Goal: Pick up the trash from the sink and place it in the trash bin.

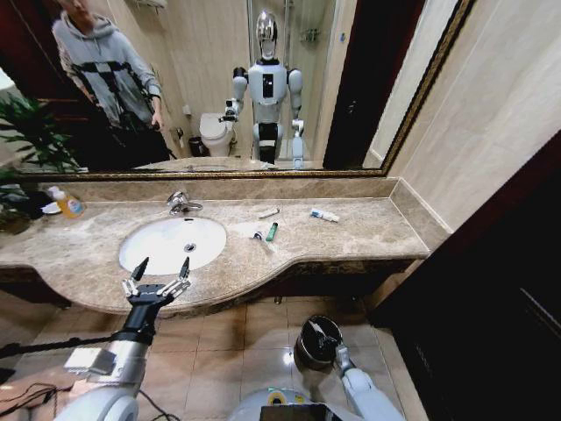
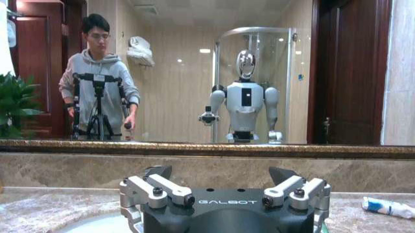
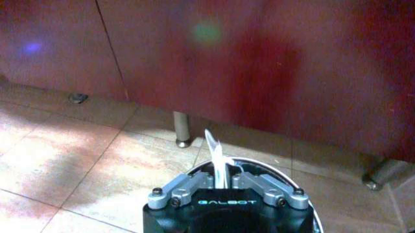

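The white oval sink (image 1: 158,250) is set in the marble counter, with its pale edge (image 2: 84,224) just below my left gripper. My left gripper (image 1: 161,274) (image 2: 220,173) hangs open at the basin's front rim. Trash lies on the counter right of the basin: a white tube (image 1: 268,213), a green tube (image 1: 272,231), a flat white sachet (image 1: 249,230) and a white-blue tube (image 1: 323,215) (image 2: 388,207). On the floor stands the black trash bin (image 1: 302,353) with a shiny rim (image 3: 310,204). My right gripper (image 1: 324,335) (image 3: 220,178) is right above it, shut on a thin white strip of trash (image 3: 215,154).
A chrome faucet (image 1: 182,203) stands behind the basin and an orange-yellow soap bottle (image 1: 68,204) at the counter's far left beside a plant (image 1: 26,132). Dark red cabinet fronts (image 3: 214,68) on metal legs (image 3: 182,129) run under the counter. A dark door (image 1: 500,289) is on the right.
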You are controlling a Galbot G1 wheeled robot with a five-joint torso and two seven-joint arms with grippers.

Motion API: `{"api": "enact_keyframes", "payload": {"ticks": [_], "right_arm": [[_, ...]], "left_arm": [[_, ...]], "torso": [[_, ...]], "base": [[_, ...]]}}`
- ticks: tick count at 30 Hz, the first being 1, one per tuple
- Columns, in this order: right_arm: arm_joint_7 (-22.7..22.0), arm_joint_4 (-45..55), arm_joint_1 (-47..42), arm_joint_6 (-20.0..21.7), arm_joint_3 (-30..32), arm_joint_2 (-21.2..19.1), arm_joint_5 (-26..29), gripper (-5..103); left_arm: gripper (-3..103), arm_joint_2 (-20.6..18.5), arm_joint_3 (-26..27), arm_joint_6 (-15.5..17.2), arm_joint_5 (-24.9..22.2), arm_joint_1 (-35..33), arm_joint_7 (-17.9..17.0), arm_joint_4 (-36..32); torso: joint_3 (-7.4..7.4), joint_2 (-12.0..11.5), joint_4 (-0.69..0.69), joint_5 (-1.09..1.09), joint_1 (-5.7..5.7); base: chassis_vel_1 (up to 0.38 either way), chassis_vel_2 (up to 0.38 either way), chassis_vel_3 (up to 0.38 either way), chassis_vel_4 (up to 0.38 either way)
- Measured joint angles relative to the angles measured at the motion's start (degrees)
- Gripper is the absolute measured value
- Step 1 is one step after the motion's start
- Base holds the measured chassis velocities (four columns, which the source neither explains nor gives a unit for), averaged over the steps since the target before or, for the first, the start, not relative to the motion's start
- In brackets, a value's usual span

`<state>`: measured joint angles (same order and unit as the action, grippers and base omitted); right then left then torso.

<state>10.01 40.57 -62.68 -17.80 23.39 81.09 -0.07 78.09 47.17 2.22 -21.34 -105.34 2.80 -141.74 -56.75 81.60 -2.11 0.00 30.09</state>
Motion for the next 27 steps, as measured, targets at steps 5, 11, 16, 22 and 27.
{"api": "enact_keyframes", "payload": {"ticks": [5, 11, 16, 22, 27], "right_arm": [[-0.49, 0.28, -0.25, 0.07, 0.1, -0.48, 0.02, 28], [-0.92, 0.83, -0.97, -0.01, 0.2, -0.77, 0.11, 49], [-1.5, 1.64, -1.73, -0.09, 0.28, -0.83, 0.13, 66], [-1.91, 2.69, -2.61, -0.09, 0.37, -0.84, 0.07, 93], [-2.46, 3.35, -3.25, -0.1, 0.48, -0.84, -0.18, 100]], "left_arm": [[100, 0.0, 0.0, 0.0, 0.0, 0.0, 0.0, 0.0], [100, 0.0, 0.0, 0.0, 0.0, 0.0, 0.0, 0.0], [100, 0.0, 0.0, 0.0, 0.0, 0.0, 0.0, 0.0], [100, 0.0, 0.0, 0.0, 0.0, 0.0, 0.0, 0.0], [100, 0.0, 0.0, 0.0, 0.0, 0.0, 0.0, 0.0]], "torso": [[0.0, 0.0, 0.0, 0.0, 0.0], [0.0, 0.0, 0.0, 0.0, 0.0], [0.0, 0.0, 0.0, 0.0, 0.0], [0.0, 0.0, 0.0, 0.0, 0.0], [0.0, 0.0, 0.0, 0.0, 0.0]], "base": [[0.0, 0.0, 0.0, 0.0], [0.0, 0.0, 0.0, 0.0], [0.0, 0.0, 0.0, 0.0], [0.0, 0.0, 0.0, 0.0], [0.0, 0.0, 0.0, 0.0]]}}
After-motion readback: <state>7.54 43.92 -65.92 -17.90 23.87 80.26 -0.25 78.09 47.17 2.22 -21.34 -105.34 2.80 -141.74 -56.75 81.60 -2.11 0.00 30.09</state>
